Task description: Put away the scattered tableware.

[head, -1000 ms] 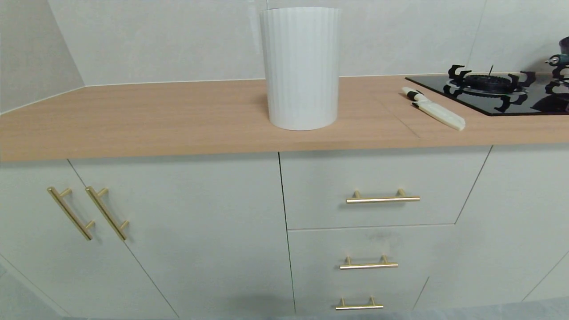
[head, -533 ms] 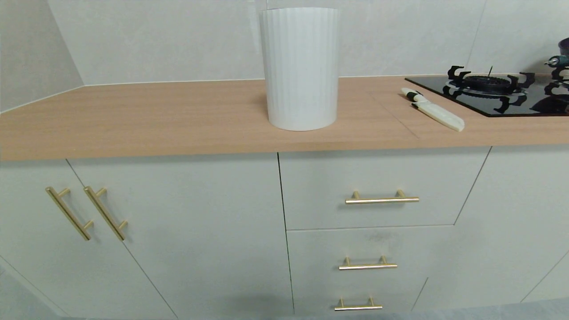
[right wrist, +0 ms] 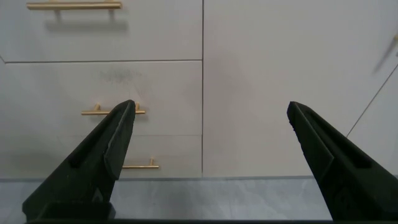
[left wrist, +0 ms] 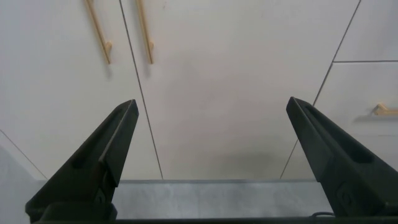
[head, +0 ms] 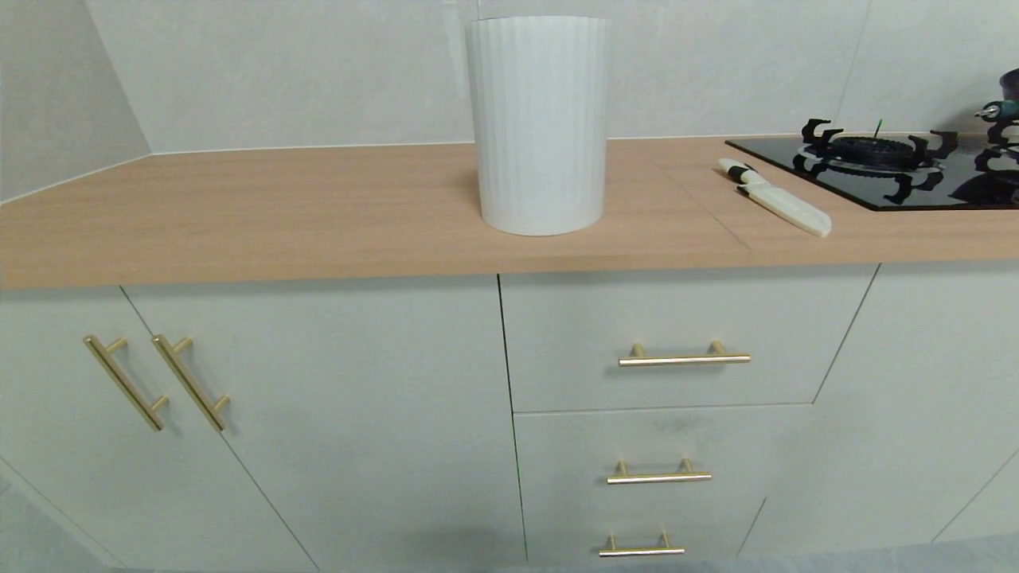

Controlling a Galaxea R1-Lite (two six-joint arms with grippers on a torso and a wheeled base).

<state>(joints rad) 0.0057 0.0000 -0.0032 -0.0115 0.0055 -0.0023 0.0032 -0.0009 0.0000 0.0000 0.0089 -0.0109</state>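
The knife [head: 776, 199] lies on the tabletop [head: 279, 207] between the stove [head: 876, 163] and the white holder [head: 540, 127] (probably where it belongs); left gripper [left wrist: 211, 102] and right gripper [right wrist: 211, 104] hang low before the cupboards [head: 358, 398], jaws apart, empty

A gas stove [head: 872, 150] (black) sits in the countertop [head: 239, 215] — far right.

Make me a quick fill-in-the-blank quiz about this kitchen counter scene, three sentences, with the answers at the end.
1. The knife lies on the countertop, on the robot's ____ of the white ribbed container.
2. The drawer stack under the container carries ____ gold handles.
3. The left gripper and right gripper both hold their jaws ____.
Missing words: right; three; open.
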